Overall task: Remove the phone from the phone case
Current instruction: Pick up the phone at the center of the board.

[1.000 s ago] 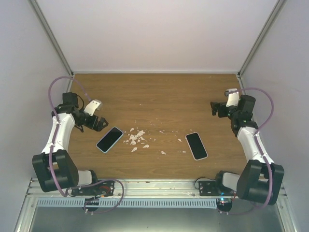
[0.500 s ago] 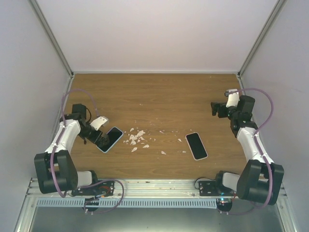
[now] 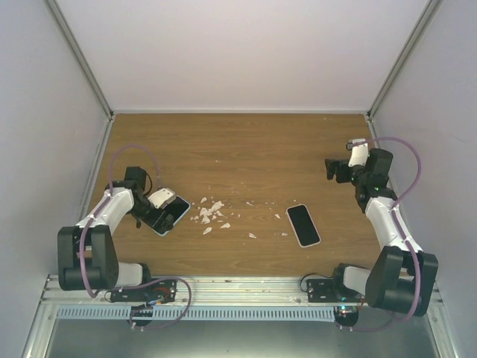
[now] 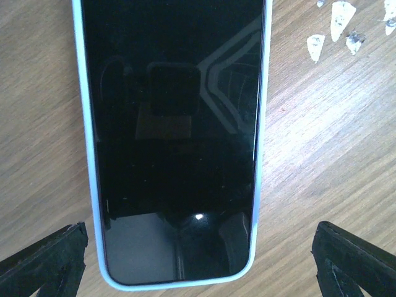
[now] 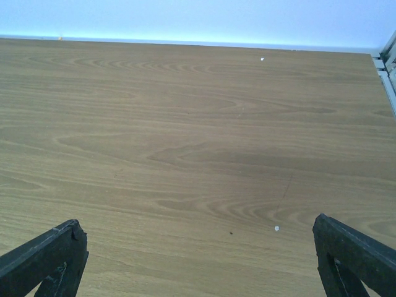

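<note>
Jaws of left gripper (image 4: 198, 263) spread wide astride black-screened phone (image 4: 173, 124) in pale blue case (image 4: 88, 154).
Closing may clamp case with phone, freeing neither; finger height above the wood is unclear.

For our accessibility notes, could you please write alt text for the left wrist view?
A dark-screened phone in a pale blue case lies flat on a wooden table, filling most of the frame. The open fingers flank its near end without touching; white scraps lie top right.

L hand (image 3: 159, 211) over cased phone (image 4: 173, 124) on table (image 3: 246, 149) L; scraps (image 3: 211, 212) between it & 2nd phone (image 3: 303, 224).
</note>
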Controlling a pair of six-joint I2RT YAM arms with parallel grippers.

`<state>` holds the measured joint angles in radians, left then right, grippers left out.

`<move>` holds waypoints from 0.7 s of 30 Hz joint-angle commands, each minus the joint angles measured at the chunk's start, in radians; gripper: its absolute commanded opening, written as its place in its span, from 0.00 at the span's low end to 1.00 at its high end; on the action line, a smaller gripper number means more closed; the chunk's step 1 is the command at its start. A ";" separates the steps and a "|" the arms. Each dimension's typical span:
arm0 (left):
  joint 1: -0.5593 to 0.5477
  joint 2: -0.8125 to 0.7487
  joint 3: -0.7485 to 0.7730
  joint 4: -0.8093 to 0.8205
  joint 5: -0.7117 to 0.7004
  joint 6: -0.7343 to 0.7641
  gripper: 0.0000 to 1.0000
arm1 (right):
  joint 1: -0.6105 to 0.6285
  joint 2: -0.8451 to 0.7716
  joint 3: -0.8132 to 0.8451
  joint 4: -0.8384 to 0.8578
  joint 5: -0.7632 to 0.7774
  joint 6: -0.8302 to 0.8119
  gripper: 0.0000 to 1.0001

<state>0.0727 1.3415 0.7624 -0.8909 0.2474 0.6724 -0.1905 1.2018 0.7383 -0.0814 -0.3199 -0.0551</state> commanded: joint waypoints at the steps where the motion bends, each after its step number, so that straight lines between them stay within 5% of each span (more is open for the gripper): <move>1: -0.025 0.017 -0.027 0.062 -0.022 -0.024 0.99 | 0.004 -0.020 -0.014 0.033 -0.013 -0.008 0.99; 21: -0.106 0.071 -0.066 0.174 -0.110 -0.078 0.99 | 0.000 -0.027 -0.024 0.042 -0.009 -0.012 1.00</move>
<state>-0.0013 1.4002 0.7116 -0.7605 0.1501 0.6106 -0.1909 1.1950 0.7261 -0.0647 -0.3222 -0.0555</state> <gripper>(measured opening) 0.990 0.995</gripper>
